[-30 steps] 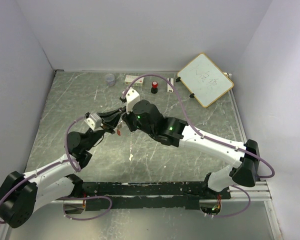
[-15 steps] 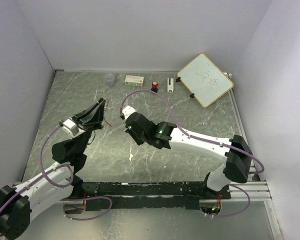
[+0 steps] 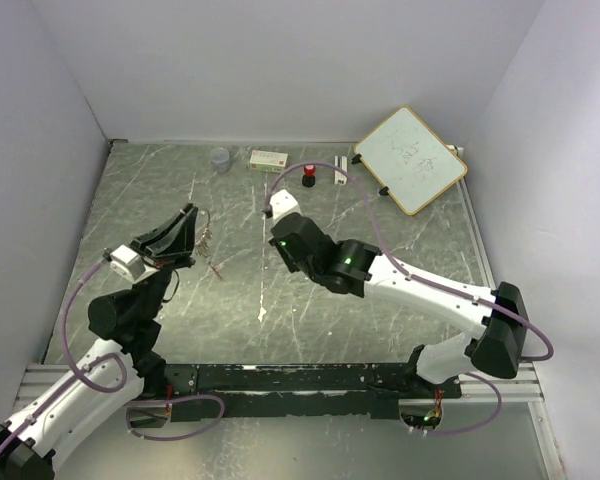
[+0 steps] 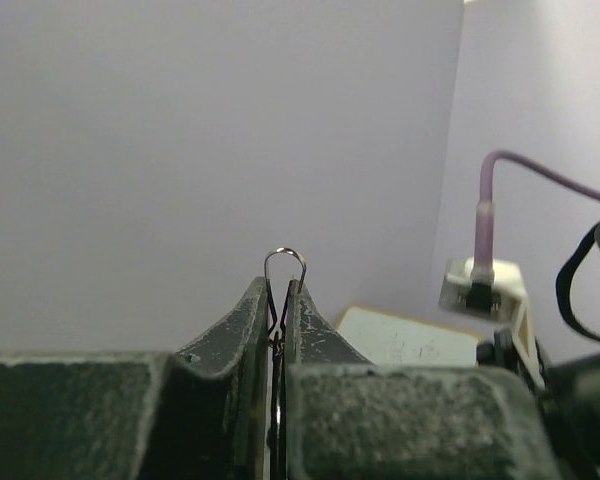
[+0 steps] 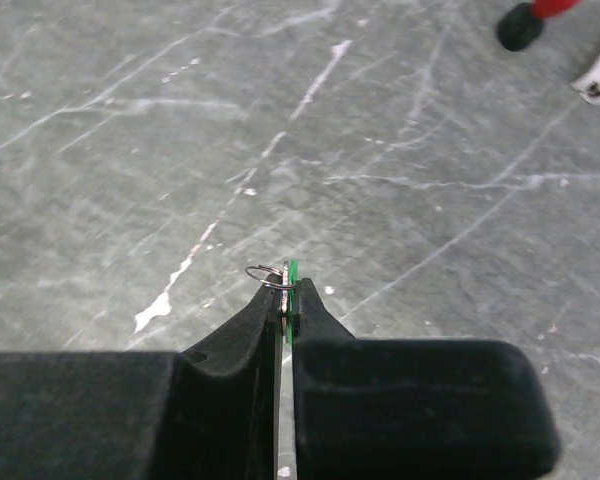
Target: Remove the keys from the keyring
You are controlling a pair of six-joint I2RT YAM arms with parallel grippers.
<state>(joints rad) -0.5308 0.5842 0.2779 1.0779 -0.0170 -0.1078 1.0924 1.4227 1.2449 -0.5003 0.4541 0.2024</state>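
My left gripper is shut on the keyring, a thin wire ring. In the left wrist view a silver loop of it sticks out past the fingertips of that gripper. A small red key hangs from the ring on a thin link, above the table. My right gripper sits apart, to the right. The right wrist view shows this gripper shut on the green key, with a small silver ring at its head, held above the table.
Along the back wall stand a clear cup, a white box, a black knob with a red top and a small white block. A whiteboard lies at the back right. Walls close in three sides.
The two grippers, together a second ago, have drawn apart. The left one went left with the keyring and red key. The right one went right with the green key.
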